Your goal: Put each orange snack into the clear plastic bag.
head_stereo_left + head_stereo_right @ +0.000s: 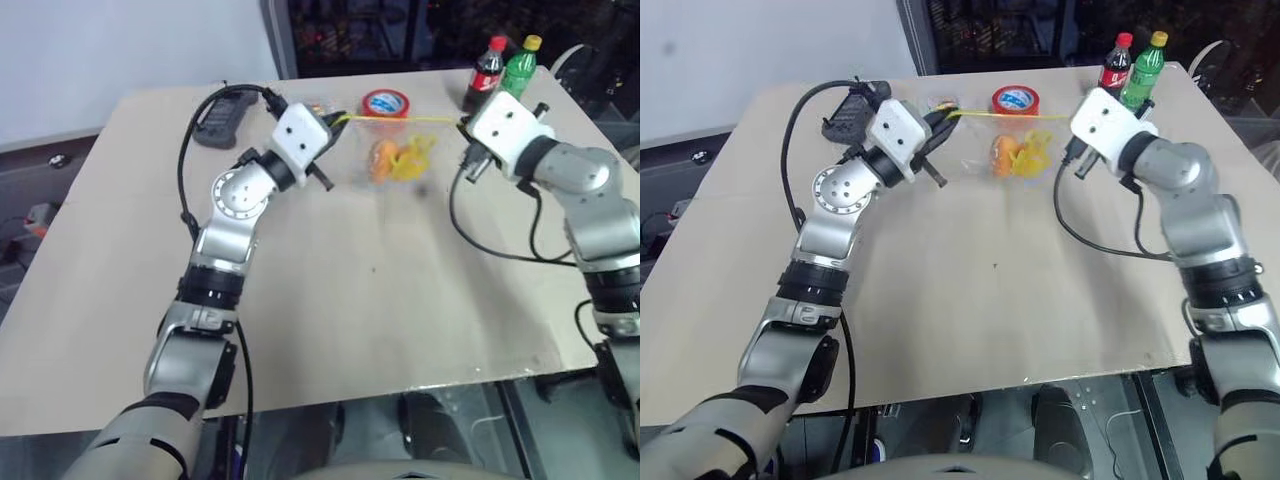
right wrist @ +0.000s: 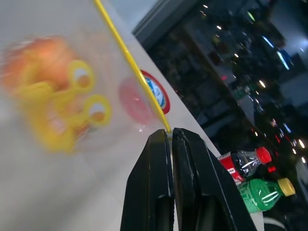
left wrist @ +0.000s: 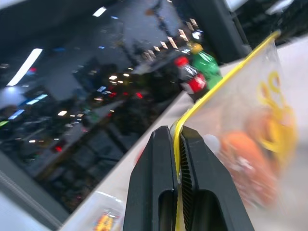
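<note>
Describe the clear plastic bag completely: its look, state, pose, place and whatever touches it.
The clear plastic bag is thin, crinkly and transparent, with a long yellow zip strip along its top and a yellow item inside it. It hangs stretched between both grippers above the table, near the red tape roll. The left gripper pinches one end of the strip, the right gripper the other. Orange snacks show through its wall.

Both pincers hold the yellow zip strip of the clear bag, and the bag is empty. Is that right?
Not quite. Both the left pincer and the right pincer hold the yellow zip strip, but the clear bag is not empty: an orange snack is inside, as the left eye view shows.
</note>
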`<action>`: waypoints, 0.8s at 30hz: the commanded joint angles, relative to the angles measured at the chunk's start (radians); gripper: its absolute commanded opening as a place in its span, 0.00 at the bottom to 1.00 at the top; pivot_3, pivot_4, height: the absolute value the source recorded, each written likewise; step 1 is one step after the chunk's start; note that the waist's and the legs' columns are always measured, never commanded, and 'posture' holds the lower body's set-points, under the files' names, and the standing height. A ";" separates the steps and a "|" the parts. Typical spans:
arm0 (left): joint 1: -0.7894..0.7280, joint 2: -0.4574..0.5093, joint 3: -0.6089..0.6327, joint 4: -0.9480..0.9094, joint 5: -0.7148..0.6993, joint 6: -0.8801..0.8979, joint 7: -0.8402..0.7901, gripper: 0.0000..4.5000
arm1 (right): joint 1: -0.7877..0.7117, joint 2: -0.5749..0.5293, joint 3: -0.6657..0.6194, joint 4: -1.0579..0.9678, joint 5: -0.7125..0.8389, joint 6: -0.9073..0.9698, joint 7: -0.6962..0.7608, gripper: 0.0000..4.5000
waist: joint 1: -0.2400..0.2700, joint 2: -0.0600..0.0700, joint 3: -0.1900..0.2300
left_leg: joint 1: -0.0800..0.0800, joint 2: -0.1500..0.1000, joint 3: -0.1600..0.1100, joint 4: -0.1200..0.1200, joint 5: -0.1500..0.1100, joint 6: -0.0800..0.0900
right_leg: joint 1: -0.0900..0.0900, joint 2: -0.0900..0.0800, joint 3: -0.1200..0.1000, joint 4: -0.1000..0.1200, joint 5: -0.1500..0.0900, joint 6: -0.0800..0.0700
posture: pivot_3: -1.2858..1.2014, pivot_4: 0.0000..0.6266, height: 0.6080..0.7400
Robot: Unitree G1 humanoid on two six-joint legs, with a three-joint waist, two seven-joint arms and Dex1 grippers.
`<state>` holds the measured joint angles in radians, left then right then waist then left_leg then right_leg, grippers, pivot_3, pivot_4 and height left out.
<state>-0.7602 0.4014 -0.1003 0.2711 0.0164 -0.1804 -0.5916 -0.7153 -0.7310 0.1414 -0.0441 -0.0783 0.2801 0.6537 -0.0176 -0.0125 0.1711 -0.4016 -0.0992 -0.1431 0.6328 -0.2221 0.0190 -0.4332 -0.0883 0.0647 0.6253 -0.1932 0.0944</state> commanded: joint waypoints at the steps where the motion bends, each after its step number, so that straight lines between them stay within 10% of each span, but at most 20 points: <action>1: 0.137 0.035 -0.025 -0.135 -0.015 0.006 -0.060 0.00 | 0.137 -0.044 -0.042 -0.169 0.036 -0.001 0.063 0.01 | -0.007 0.000 0.000 | 0.000 0.000 0.001 -0.001 -0.001 0.002 | -0.001 0.000 0.000 0.000 0.000 0.000 | 0.52 0.24 1.00; 5: 0.308 0.074 -0.074 -0.255 -0.025 0.053 -0.145 0.00 | 0.293 -0.075 -0.010 -0.225 -0.032 -0.078 0.059 0.01 | -0.017 0.001 0.000 | -0.015 -0.001 0.004 0.009 -0.003 0.003 | -0.017 -0.003 0.001 0.003 0.001 0.001 | 0.52 0.24 1.00; 15: 0.580 0.325 0.184 -0.537 -0.503 0.551 -0.423 0.95 | 0.675 -0.068 -0.412 -0.376 0.352 0.039 0.166 0.97 | -0.017 0.002 0.001 | -0.008 0.001 0.004 0.017 -0.005 0.007 | -0.009 0.001 0.001 0.010 0.004 0.002 | 0.52 0.24 1.00; 24: 0.704 0.471 0.394 -0.575 -0.641 0.668 -0.488 0.99 | 0.854 -0.115 -0.651 -0.509 0.516 0.197 0.207 1.00 | -0.010 0.002 0.002 | 0.017 0.006 0.004 0.015 -0.008 0.005 | 0.021 0.001 -0.002 0.002 -0.002 0.003 | 0.52 0.24 1.00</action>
<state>-0.0562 0.8582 0.2549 -0.2718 -0.5955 0.4815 -1.0723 0.1413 -0.8296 -0.4655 -0.5127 0.4214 0.4714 0.8656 -0.0279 -0.0106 0.1733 -0.3848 -0.0931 -0.1390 0.6479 -0.2307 0.0222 -0.4125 -0.0871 0.0626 0.6268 -0.1954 0.0973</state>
